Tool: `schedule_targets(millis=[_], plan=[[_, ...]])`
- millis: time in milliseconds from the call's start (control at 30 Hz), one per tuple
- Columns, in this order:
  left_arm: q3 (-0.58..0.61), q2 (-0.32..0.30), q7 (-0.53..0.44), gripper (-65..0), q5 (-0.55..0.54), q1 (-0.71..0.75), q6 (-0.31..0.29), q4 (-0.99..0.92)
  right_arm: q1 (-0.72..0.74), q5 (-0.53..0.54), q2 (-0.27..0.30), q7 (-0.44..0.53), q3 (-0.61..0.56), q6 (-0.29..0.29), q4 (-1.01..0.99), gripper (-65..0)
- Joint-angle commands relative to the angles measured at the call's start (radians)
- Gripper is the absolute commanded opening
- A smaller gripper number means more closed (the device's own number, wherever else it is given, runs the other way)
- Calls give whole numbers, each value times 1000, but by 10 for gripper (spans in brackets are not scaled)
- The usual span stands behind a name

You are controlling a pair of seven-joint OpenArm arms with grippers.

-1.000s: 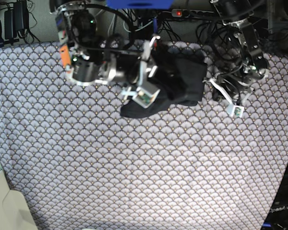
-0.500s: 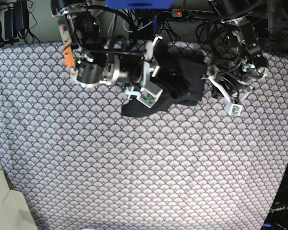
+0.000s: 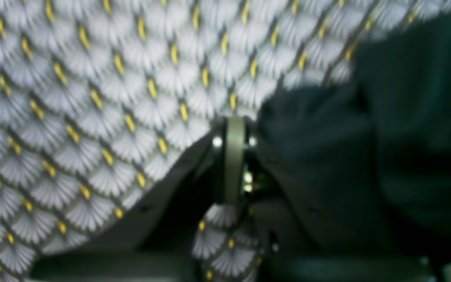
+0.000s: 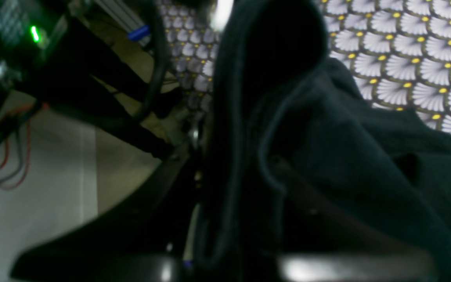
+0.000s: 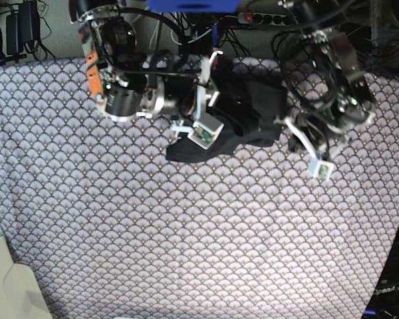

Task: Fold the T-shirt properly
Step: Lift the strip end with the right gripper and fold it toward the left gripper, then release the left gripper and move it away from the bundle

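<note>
I have the T-shirt (image 5: 249, 116) bunched in a dark heap at the far edge of the counter (image 5: 199, 232), close under the arm bases, with one tail trailing toward the near side. It sits there because my right hand (image 5: 213, 106) has a thick fold of it pinched: in the right wrist view the black cloth (image 4: 288, 137) runs up between the closed jaws and drapes off to the side, so the garment hangs from that grip rather than lying flat. I judge I'm holding it this way to lift an edge clear and find a hem or shoulder before spreading it.

My left hand (image 3: 233, 156) is shut with nothing in it; in the left wrist view the jaws meet over the scallop-print tablecloth (image 3: 92, 117), just beside the shirt's edge but apart from it. I read that as waiting to take a second corner. The shirt is not yet laid out, so folding proper has not begun
</note>
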Motion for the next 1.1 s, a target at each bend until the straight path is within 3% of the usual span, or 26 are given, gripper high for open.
schedule_targets(millis=[0,100,267,333,567,867,1067], plan=[[-2,-8,13,-650,-37,-32,2,12,12,27,-6,26,-1,7,15,-649],[-2,-21,76,-598,-101,-87,2,6,12,27,-6,24,-1,7,15,-649],[6,22,84,-349,-210,-106,2,1,12,27,-5,24,-1,7,15,-649],[6,41,84,-298,-232,-115,2,-34,12,27,-5,24,-1,7,15,-649],[-5,33,72,-295,-238,-142,2,-186,12,27,7,24,-1,7,15,-649],[-140,-108,75,-299,-373,-118,2,-200,14,27,23,24,-1,7,15,-649],[-189,-188,65,-414,-431,-40,2,-197,31,27,93,29,19,7,15,-649]])
